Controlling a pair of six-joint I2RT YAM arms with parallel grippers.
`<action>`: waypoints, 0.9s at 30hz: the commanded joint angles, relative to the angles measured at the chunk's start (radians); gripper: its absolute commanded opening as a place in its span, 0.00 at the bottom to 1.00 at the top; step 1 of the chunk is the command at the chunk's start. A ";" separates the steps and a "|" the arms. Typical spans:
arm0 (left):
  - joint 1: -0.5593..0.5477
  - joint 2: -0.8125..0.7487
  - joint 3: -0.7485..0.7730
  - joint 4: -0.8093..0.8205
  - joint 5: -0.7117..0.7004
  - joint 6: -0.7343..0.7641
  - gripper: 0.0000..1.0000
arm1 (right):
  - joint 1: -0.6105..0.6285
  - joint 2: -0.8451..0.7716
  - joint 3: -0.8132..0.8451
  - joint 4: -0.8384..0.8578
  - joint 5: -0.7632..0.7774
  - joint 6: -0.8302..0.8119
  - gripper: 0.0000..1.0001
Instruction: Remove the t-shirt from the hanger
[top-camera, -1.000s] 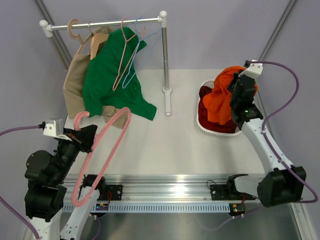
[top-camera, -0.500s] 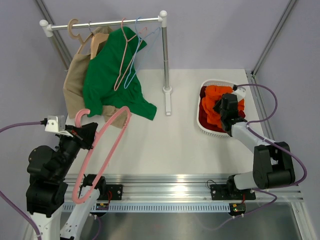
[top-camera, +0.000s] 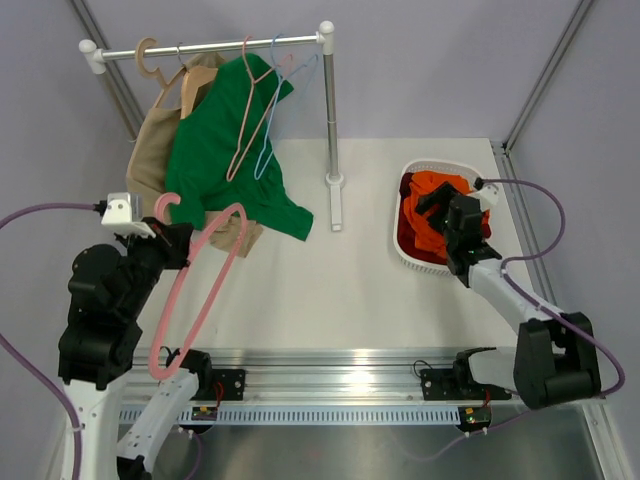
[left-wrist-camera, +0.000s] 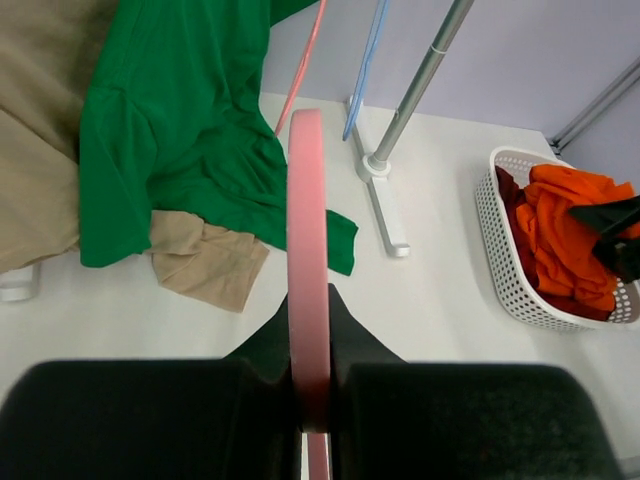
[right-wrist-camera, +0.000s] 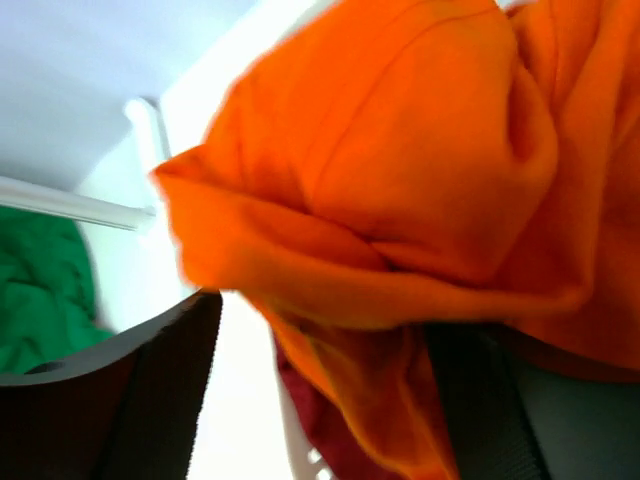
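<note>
**Robotics lab set up as a laundry corner**

A test cell in a robotics lab. A black left arm (top-camera: 100, 320) and right arm (top-camera: 505, 290) are bolted to an aluminium rail (top-camera: 330, 365) at the near edge of a plain white bench (top-camera: 340, 290), purple cables (top-camera: 55, 208) trailing from their wrists. Bare grey panels (top-camera: 430, 60) in metal framing (top-camera: 543, 75) close in the space. The only domestic props — a small clothes rack (top-camera: 329, 110) hung with garments (top-camera: 215, 160) and a white perforated basket (left-wrist-camera: 505, 265) — stand on the bench.
</note>
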 joint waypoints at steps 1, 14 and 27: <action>-0.005 0.067 0.093 0.089 -0.034 0.051 0.00 | 0.005 -0.200 0.013 -0.089 -0.016 0.000 0.93; -0.004 0.294 0.357 0.060 -0.198 0.151 0.00 | 0.014 -0.437 -0.021 -0.195 -0.161 -0.003 0.99; -0.005 0.430 0.486 0.004 -0.183 0.231 0.00 | 0.051 -0.472 -0.044 -0.160 -0.207 0.001 1.00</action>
